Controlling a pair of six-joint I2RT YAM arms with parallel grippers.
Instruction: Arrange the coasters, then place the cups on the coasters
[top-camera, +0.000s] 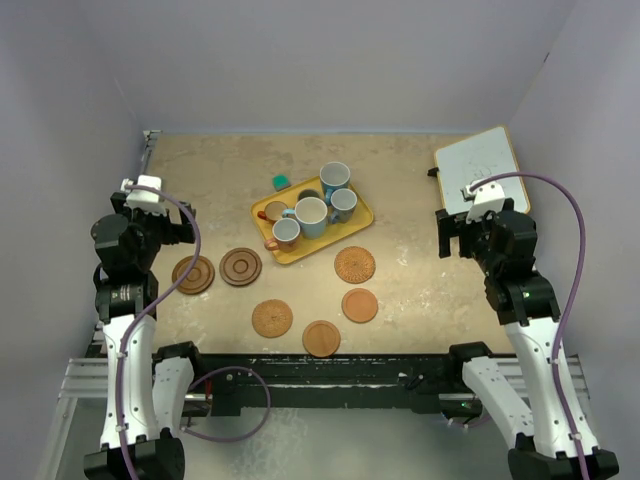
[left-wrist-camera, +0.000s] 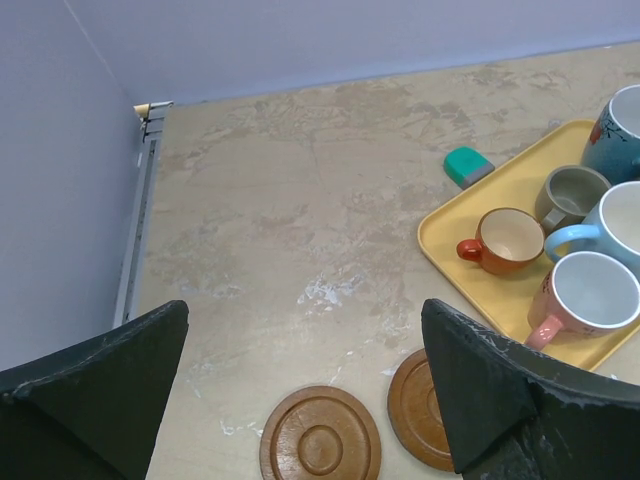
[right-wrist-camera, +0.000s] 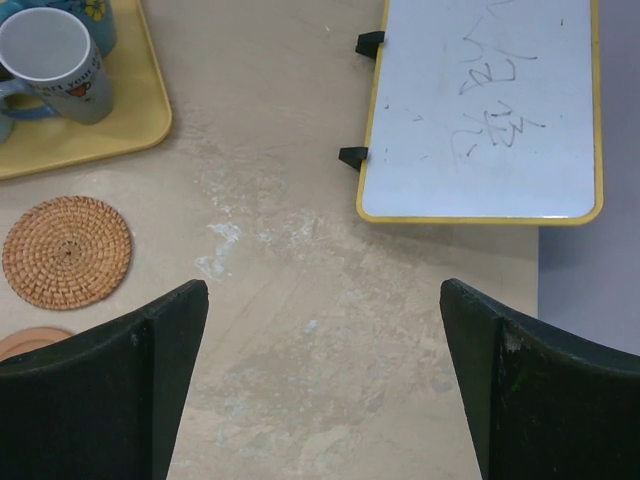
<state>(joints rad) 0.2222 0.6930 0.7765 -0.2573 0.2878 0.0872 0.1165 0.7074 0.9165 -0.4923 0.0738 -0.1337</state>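
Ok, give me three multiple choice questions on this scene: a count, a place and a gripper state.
1. How many coasters lie on the table? A four, B six, C eight.
2. Where are the cups? A on coasters, B on the bare table, C on the yellow tray.
3. The left gripper and right gripper are: A open and empty, B shut, C holding cups.
Answers: B, six discs countable from above; C, every mug stands on the tray; A, jaws wide apart, nothing between.
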